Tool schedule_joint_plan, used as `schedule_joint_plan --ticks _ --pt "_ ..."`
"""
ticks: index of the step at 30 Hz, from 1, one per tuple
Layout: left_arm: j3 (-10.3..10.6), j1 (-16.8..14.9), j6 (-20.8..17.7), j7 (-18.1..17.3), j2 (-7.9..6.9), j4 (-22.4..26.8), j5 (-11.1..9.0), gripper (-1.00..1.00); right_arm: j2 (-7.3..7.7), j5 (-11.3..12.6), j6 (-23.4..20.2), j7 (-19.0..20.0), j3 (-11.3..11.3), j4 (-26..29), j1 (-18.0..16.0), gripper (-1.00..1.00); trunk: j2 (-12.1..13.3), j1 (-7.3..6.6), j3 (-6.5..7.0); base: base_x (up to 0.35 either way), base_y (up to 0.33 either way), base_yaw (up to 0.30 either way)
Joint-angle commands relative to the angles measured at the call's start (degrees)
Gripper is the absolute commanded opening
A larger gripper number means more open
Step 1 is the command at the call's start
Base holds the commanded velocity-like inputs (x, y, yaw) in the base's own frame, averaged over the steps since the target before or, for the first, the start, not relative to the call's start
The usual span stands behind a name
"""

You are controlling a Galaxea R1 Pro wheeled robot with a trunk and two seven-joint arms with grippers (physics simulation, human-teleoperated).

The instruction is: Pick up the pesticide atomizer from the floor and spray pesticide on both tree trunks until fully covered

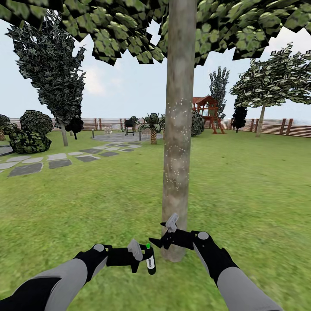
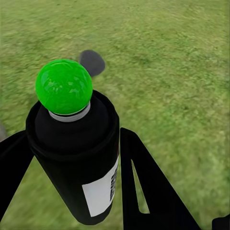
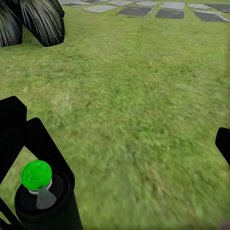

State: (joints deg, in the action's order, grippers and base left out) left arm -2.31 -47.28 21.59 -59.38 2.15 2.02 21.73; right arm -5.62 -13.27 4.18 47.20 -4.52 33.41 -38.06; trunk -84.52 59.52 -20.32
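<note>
Atomizer, head view: the atomizer [image 1: 150, 258] stands upright, long axis vertical, green dot on top, clamped in the left end effector [image 1: 140, 258] low in the picture, just beside the trunk's base.
Trunk, head view: the trunk [image 1: 178, 129] rises straight ahead, mottled grey-brown, with pale speckles across its middle.
Right end effector, head view: the right end effector [image 1: 166, 233] is at the trunk's foot, a pale part on it raised; whether it is open or closed, I cannot tell.
Room, head view: open lawn [image 1: 250, 181] on both sides of the trunk; stepping stones [image 1: 60, 160] far left; a second tree [image 1: 268, 86] well apart at the right by the fence [image 1: 280, 126].
Atomizer, left wrist view: black body, green ball cap [image 2: 63, 86], gripped between dark fingers [image 2: 143, 187].
Label, left wrist view: white label [image 2: 101, 191] with dark marks too small to read.
Atomizer, right wrist view: green cap [image 3: 36, 175] on the black can, grass all around it.
Edges, right wrist view: stepping stones [image 3: 158, 10] and a dark palm [image 3: 33, 21] far off.
</note>
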Motion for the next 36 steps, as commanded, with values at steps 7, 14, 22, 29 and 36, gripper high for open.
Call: schedule_joint_plan --ticks 7,14,22,29,36 --pt "-0.15 0.00 0.03 0.05 0.01 0.00 -0.02 -1.00 0.00 -0.07 0.10 -2.04 0.03 -0.19 0.00 1.00 0.00 0.00 0.00 0.000 0.000 0.000" --pt "-0.15 0.00 0.03 0.05 0.04 0.00 -0.02 -1.00 0.00 -0.24 0.34 -2.39 -0.11 -1.68 0.00 1.00 0.00 0.00 0.00 0.000 0.000 0.000" --pt "-0.15 0.00 0.03 0.05 0.04 0.00 -0.02 -1.00 -0.09 -0.35 0.39 -2.46 -0.21 -1.77 0.00 1.00 0.00 0.00 0.00 0.000 0.000 0.000" --pt "-0.15 0.00 0.03 0.05 0.11 0.00 -0.02 -1.00 -0.17 -0.36 0.39 -2.47 -0.22 -1.77 0.00 1.00 0.00 0.00 0.00 0.000 0.000 0.000" --pt "-0.15 0.00 0.03 0.05 0.13 0.00 -0.02 -1.00 -0.25 -0.36 0.32 -2.48 -0.30 -1.77 0.00 1.00 0.00 0.00 0.00 0.000 0.000 0.000"
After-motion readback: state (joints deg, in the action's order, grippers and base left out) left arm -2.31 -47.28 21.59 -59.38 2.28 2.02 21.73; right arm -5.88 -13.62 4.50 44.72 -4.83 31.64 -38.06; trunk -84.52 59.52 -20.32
